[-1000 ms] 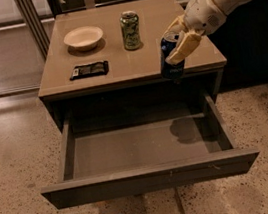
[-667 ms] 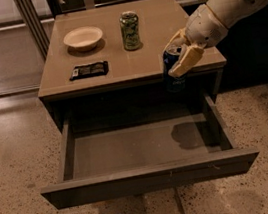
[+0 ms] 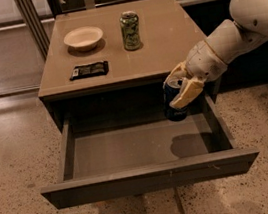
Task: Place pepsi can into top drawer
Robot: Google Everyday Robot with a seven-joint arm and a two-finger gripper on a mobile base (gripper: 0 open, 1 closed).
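1. The gripper (image 3: 181, 93) hangs just in front of the desk's (image 3: 115, 51) front edge, at about 4 o'clock from the middle of the desk top. Its white arm (image 3: 237, 37) reaches in from 3 o'clock.
2. The fingers (image 3: 188, 93) are clamped on the pepsi can (image 3: 173, 109). One cream finger lies across the can's near side, and the dark blue body shows below and to the left of it.
3. The pepsi can is held in the air, close to upright, over the back right part of the top drawer (image 3: 150, 178), toward 2 o'clock from the drawer's middle. It seems clear of the drawer floor, where a shadow (image 3: 190, 144) lies at 6 o'clock from the can.
4. The top drawer is pulled well out, and its right wall is near the can.
5. On the desk, a green can (image 3: 130, 30) stands at 12 o'clock, a pale bowl (image 3: 83, 37) at 10 o'clock and a black packet (image 3: 88, 70) at 8 o'clock. All three are well apart from the gripper.
6. Judged from this, the grasp is done and the can is over the drawer, so the step in hand is lowering it in. The release is not yet made.
7. The next move calls for a straight descent until the base meets the drawer floor, keeping off the right wall and the desk's front edge. The fingers should then part and lift away without tipping the can.
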